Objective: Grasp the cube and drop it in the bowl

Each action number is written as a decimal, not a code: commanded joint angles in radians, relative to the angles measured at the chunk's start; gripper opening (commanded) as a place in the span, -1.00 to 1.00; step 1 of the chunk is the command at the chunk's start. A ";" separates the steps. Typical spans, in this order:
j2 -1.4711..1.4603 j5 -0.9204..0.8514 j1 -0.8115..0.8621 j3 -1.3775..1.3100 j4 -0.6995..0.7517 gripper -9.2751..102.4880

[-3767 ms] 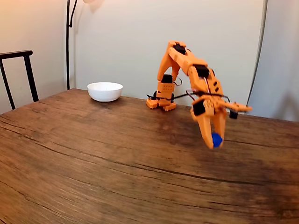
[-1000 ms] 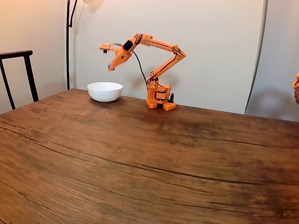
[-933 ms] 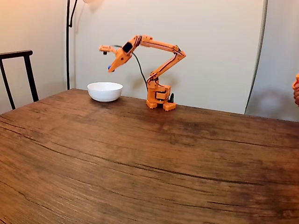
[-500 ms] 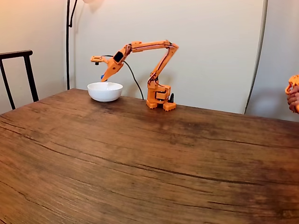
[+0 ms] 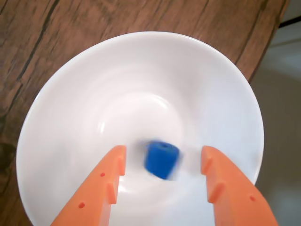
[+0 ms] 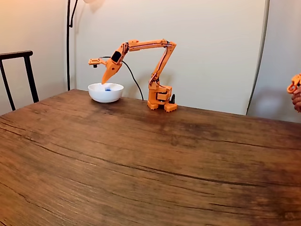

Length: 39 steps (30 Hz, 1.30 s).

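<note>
Released since a half-second ago: tiny bright blue cube (image 5: 162,159) now blurred inside round white bowl (image 5: 66,94), between spread fingers of orange two-finger gripper (image 5: 162,162) hovering above, jaws apart.

Arm (image 6: 150,47) reaches left from its base on the wood table (image 6: 141,160). Gripper (image 6: 107,80) points down just above the bowl (image 6: 106,92). Cube (image 6: 108,88) shows blue inside the bowl. Chair (image 6: 19,75) far left.
</note>
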 commanded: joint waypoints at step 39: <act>0.638 0.006 -0.931 -0.181 0.552 -0.85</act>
